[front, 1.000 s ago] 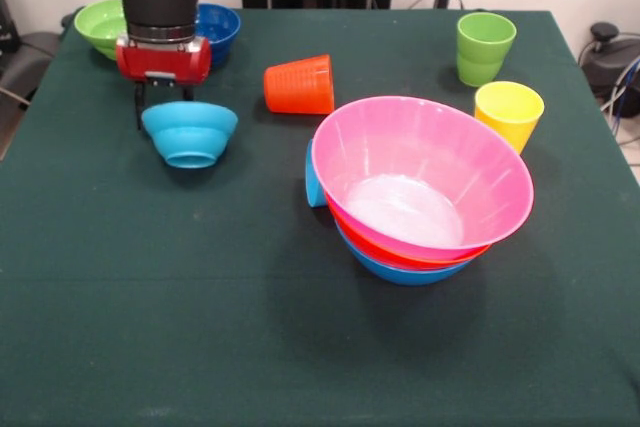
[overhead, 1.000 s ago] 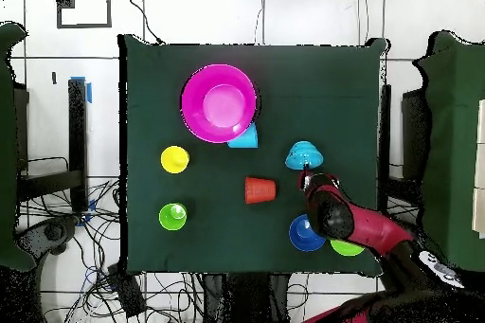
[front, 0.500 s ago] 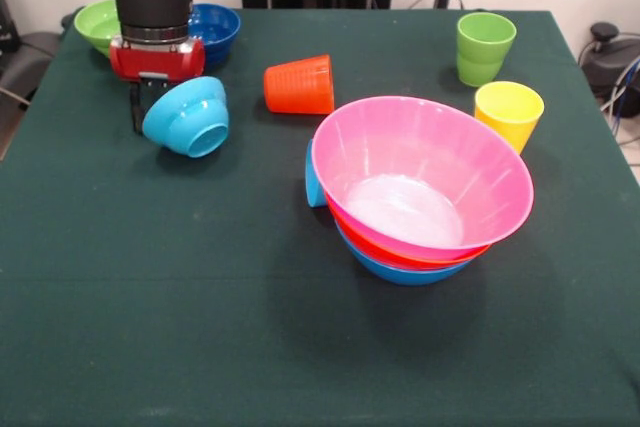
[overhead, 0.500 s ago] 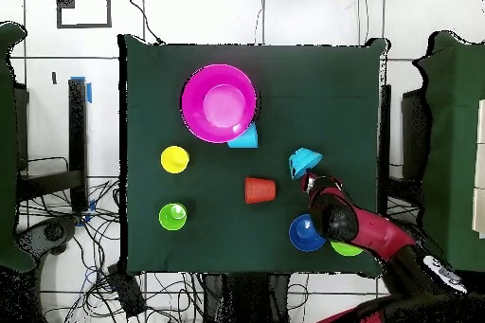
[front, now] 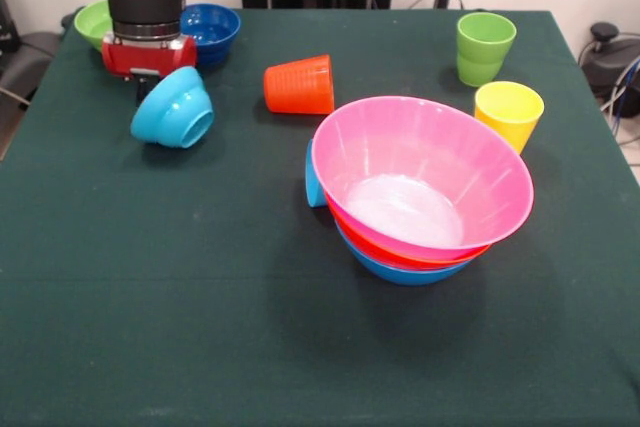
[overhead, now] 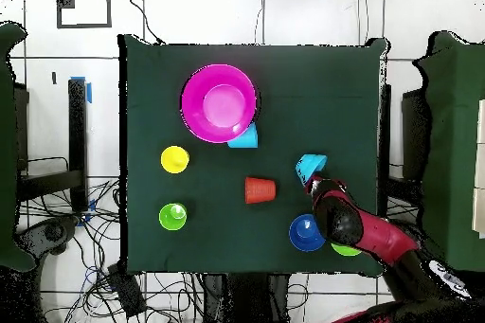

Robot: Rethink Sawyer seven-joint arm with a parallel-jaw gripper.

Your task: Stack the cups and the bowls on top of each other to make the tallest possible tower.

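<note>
My gripper (front: 148,85) is shut on the rim of the small light blue bowl (front: 172,109) and holds it tipped on its side near the table's far left; it also shows in the overhead view (overhead: 309,166). The tower (front: 420,182) stands mid-table: pink bowl uppermost, orange bowl (front: 400,256) under it, blue bowl (front: 405,273) lowest. The light blue cup (front: 313,179) lies against the tower's left side. The orange cup (front: 300,85) lies on its side. The green cup (front: 485,47) and yellow cup (front: 508,112) stand upright at the right.
The small dark blue bowl (front: 212,27) and small green bowl (front: 92,22) sit right behind the arm at the far left corner. The table's edge runs close to them.
The light blue bowl has stayed tipped on its side. The gripper has drawn it left and back toward the far corner.
</note>
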